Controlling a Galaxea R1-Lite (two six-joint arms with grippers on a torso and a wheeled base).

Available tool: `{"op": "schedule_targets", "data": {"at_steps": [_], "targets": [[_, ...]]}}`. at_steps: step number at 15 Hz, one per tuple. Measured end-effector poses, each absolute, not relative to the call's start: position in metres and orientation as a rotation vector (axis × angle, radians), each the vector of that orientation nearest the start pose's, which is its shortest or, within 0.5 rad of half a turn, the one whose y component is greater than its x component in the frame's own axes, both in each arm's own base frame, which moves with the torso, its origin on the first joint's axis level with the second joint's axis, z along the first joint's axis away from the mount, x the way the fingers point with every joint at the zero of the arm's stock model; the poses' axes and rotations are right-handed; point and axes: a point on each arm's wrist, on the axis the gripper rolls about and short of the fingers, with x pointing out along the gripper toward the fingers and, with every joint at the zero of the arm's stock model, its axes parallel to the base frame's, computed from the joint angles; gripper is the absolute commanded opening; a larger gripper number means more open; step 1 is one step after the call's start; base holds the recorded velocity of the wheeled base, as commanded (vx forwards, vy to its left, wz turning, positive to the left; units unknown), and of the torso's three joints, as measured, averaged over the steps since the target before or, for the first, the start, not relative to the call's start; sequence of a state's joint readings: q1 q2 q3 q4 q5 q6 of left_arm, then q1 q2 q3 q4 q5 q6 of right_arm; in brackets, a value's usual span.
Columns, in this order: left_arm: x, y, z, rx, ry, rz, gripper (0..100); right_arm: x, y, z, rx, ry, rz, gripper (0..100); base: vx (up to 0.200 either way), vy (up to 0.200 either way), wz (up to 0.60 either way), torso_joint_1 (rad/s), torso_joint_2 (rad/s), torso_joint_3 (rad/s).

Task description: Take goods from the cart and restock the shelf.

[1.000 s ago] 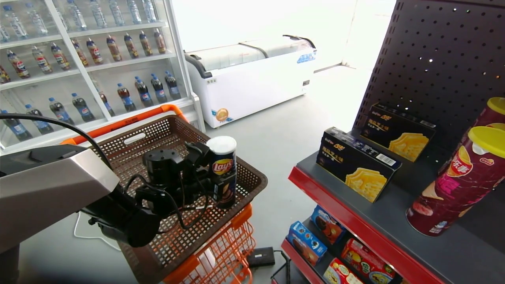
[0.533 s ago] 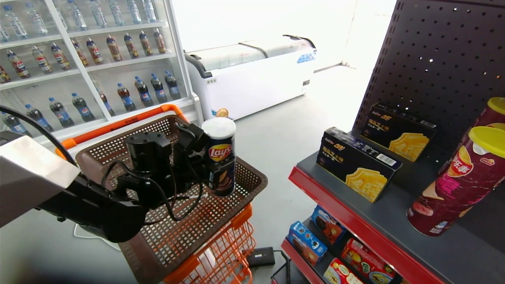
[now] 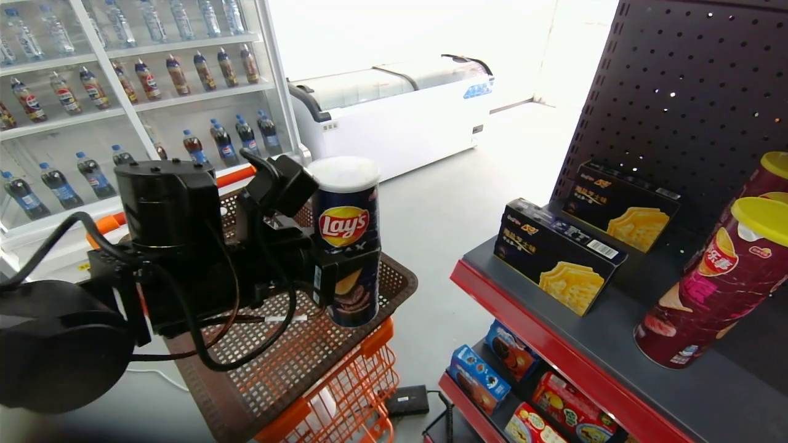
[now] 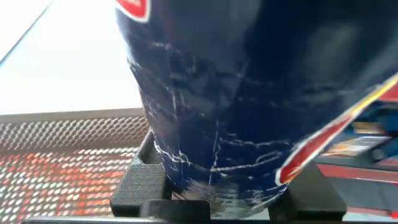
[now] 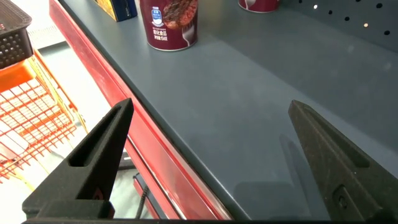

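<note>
Gripping the blue can (image 3: 345, 234) upright by its lower half, the left end effector (image 3: 337, 280) hangs over the brown basket (image 3: 400, 280) on the orange cart (image 3: 351, 394), with the can clear of the mesh floor. The right end effector (image 5: 210, 107) is spread wide, holding nothing, above the grey shelf (image 5: 261, 124). Black boxes (image 3: 557, 258) and a red can (image 3: 708, 289) stand on that shelf.

Two black cardboard boxes (image 3: 557, 261) (image 3: 622, 206), two maroon yellow-lidded crisp tubes (image 3: 708, 289) (image 3: 766, 178), one dark-blue white-lidded tube (image 3: 346, 240) and one brown perforated basket (image 3: 400, 277) are showing.
</note>
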State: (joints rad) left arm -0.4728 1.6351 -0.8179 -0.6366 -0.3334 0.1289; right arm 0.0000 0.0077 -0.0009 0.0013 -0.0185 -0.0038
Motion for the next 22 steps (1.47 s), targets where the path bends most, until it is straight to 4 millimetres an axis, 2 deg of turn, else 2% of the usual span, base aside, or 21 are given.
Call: {"op": "schedule_targets", "data": {"at_steps": [3,6,11,12,17,22], "targets": [[0.228,-0.151,0.231,0.127,0.059,-0.837,0,-0.022,0.000,0.076,-0.005,0.009,-0.018,100,0.000,0.000,0.00,0.000,0.00,0.000],[0.201,-0.164,0.247,0.122,-0.004,-0.850,0,-0.022,0.000,0.076,-0.004,0.009,-0.018,100,0.000,0.000,0.00,0.000,0.00,0.000],[0.188,-0.163,0.260,0.114,-0.055,-0.872,0,-0.022,0.000,0.076,-0.004,0.009,-0.018,100,0.000,0.000,0.00,0.000,0.00,0.000],[0.186,-0.161,0.261,0.113,-0.061,-0.871,0,-0.022,0.000,0.076,-0.004,0.009,-0.018,100,0.000,0.000,0.00,0.000,0.00,0.000],[0.170,-0.148,0.240,0.123,-0.002,-0.878,0,-0.022,0.000,0.076,-0.004,0.009,-0.018,100,0.000,0.000,0.00,0.000,0.00,0.000],[0.160,-0.146,0.240,0.122,-0.004,-0.903,0,-0.022,0.000,0.076,-0.004,0.009,-0.018,100,0.000,0.000,0.00,0.000,0.00,0.000]]}}
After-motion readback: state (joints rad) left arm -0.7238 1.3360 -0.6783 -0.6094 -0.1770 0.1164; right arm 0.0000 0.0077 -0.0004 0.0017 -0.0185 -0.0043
